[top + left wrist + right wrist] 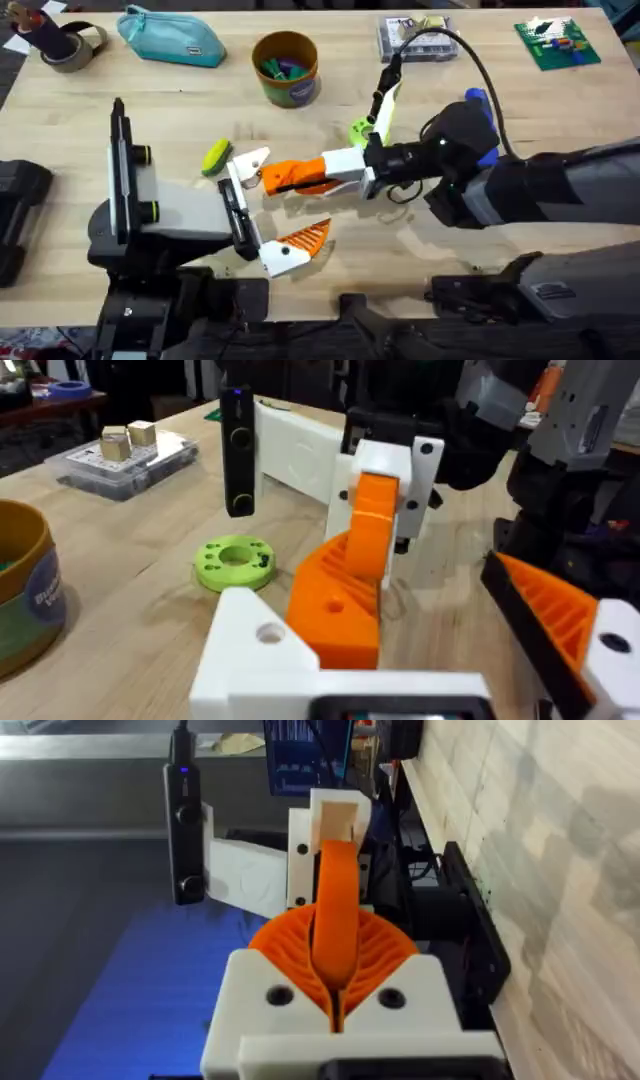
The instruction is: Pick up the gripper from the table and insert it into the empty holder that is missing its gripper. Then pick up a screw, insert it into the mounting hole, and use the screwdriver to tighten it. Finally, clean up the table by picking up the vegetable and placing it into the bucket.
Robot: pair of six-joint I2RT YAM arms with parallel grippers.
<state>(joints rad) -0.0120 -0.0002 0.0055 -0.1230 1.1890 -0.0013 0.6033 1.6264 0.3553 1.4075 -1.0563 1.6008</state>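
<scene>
My right gripper (288,178) (335,990) is shut on the orange ribbed gripper (272,180) (345,585) (335,910). It holds the gripper's tip against the empty white holder (250,160) (255,650) (335,815); how deep it sits I cannot tell. My left gripper (275,205) is held above the table on the grey-black left arm, open. Its two mounts are far apart on the black rail (237,212), and the near mount carries its orange finger (305,237) (555,615). A yellow-green vegetable (215,157) lies beside the holder. The ochre bucket (285,68) (25,595) stands at the back. The screwdriver and screw are not clear to me.
A green ring (362,130) (235,560) lies by the right arm. A clear parts box (415,40) (120,455), a teal pouch (170,37), a tape roll (70,45) and a green board (557,42) line the far edge.
</scene>
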